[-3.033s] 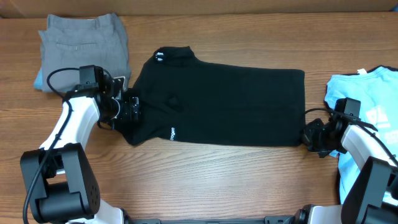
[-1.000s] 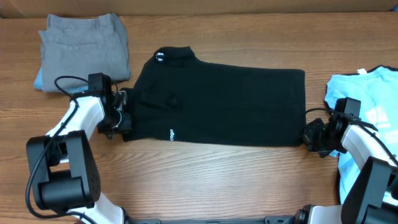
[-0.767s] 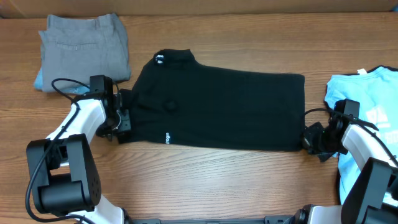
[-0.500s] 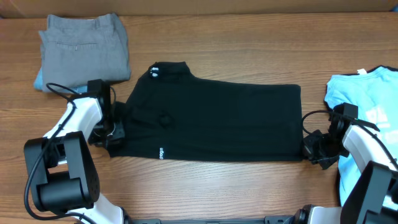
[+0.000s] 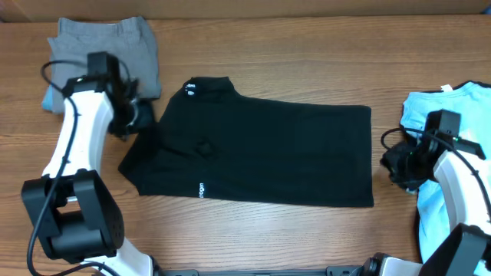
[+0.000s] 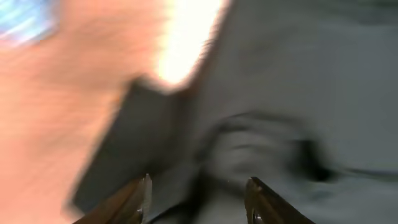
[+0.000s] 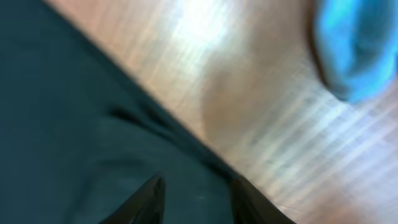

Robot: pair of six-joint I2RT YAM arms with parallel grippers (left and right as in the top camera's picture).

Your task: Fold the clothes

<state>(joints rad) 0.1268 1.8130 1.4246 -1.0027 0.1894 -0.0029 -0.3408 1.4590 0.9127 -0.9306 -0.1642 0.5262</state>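
Black T-shirt [image 5: 261,153]: lies flat across the middle of the table [image 5: 291,46]; collar end toward the left arm; white neck label [image 5: 191,90] showing
Left gripper [image 5: 136,119]: fingers spread, nothing pinched; at the shirt's collar-end edge, just beside the grey trousers [image 5: 103,50]
Right gripper [image 5: 393,159]: fingers spread, empty; just off the shirt's hem, between it and the light blue T-shirt [image 5: 468,100]
Wrist views: motion-blurred

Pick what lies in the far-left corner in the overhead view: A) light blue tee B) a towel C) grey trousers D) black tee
C: the folded grey trousers lie there, while the black T-shirt is spread in the middle and the light blue T-shirt is at the right edge.
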